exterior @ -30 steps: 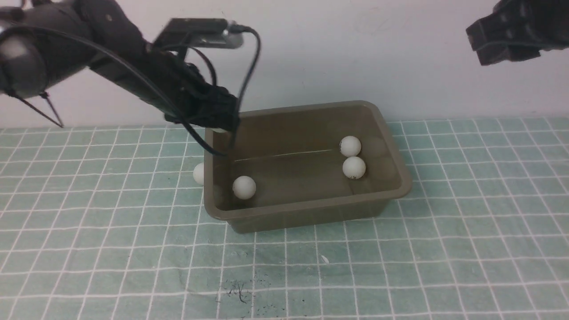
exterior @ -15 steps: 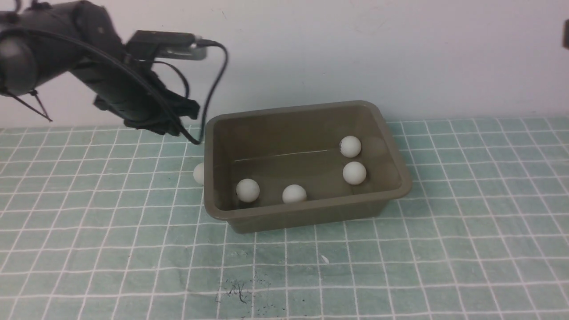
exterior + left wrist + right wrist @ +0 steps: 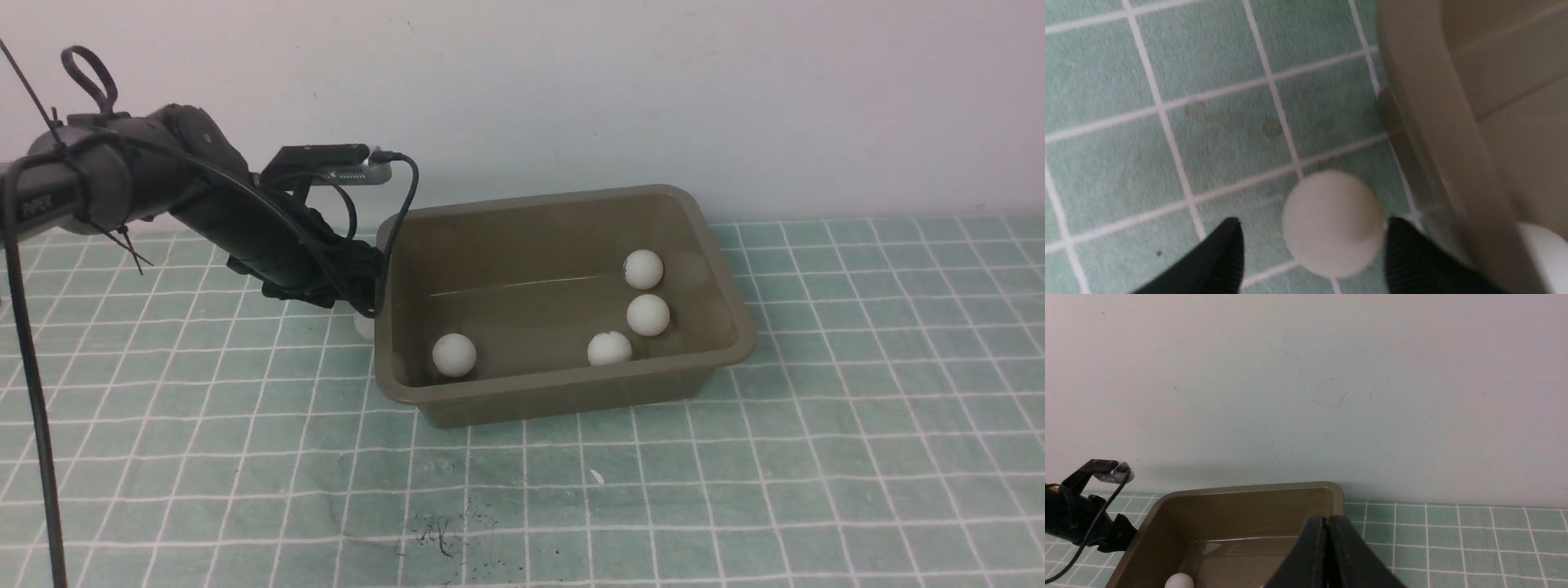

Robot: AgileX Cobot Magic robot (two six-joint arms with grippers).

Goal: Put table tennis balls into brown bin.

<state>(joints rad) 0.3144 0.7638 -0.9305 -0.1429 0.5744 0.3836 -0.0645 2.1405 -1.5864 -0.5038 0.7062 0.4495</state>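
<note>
The brown bin (image 3: 563,392) stands mid-mat with several white table tennis balls in it, among them one by the front left corner (image 3: 454,354) and one near the front wall (image 3: 609,349). One more ball (image 3: 1333,222) lies on the mat against the bin's left outer wall (image 3: 1425,122). My left gripper (image 3: 1313,223) is open and low over this ball, one finger on each side; in the front view the gripper (image 3: 359,304) hides most of the ball. My right gripper (image 3: 1327,522) is shut on nothing, raised in front of the bin (image 3: 1249,498), and does not show in the front view.
A green mat with a white grid (image 3: 735,490) covers the table, with a white wall (image 3: 653,98) close behind the bin. The left wrist camera's cable (image 3: 404,204) hangs by the bin's back left corner. Dark scuffs (image 3: 437,535) mark the mat's front.
My left arm swung from over the bin's back left corner down to the mat outside its left wall. A ball it dropped rolled right along the front wall. The right arm left the front view.
</note>
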